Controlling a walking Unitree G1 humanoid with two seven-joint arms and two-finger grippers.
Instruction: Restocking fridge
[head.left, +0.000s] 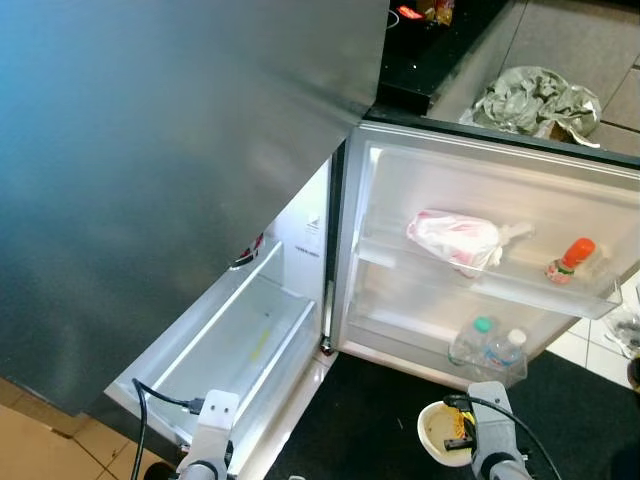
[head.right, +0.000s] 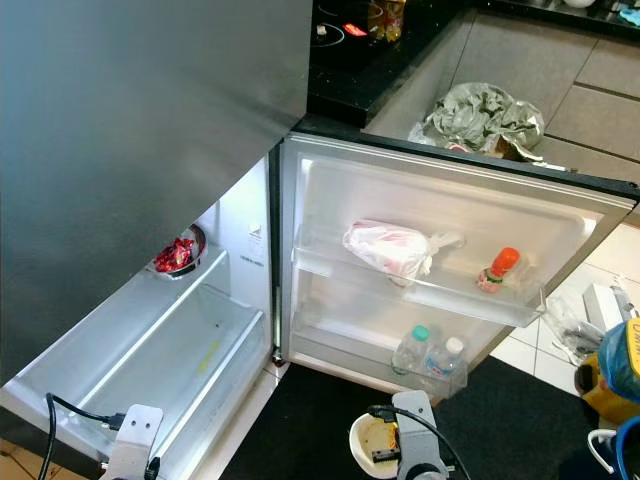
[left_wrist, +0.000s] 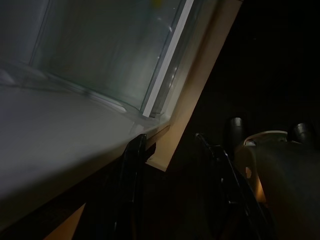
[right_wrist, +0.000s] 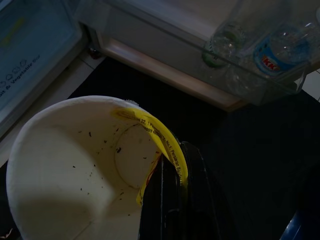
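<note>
Below the open fridge door (head.left: 480, 190), the right gripper (right_wrist: 172, 200) pinches the rim of a white paper cup (right_wrist: 75, 165). It looks light and crushable, best held gently at the rim. The left gripper (left_wrist: 175, 175) hangs with fingers apart.

White cup (right_wrist: 65, 165) with yellow rim band, orange-capped bottle (head.left: 570, 260), pink-white bag (head.left: 455, 240), grey fridge door (head.left: 150, 170)

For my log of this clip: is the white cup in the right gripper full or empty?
Empty. The right wrist view looks into the cup: bare white bottom, a few dark specks. The right gripper pinches its rim.
</note>
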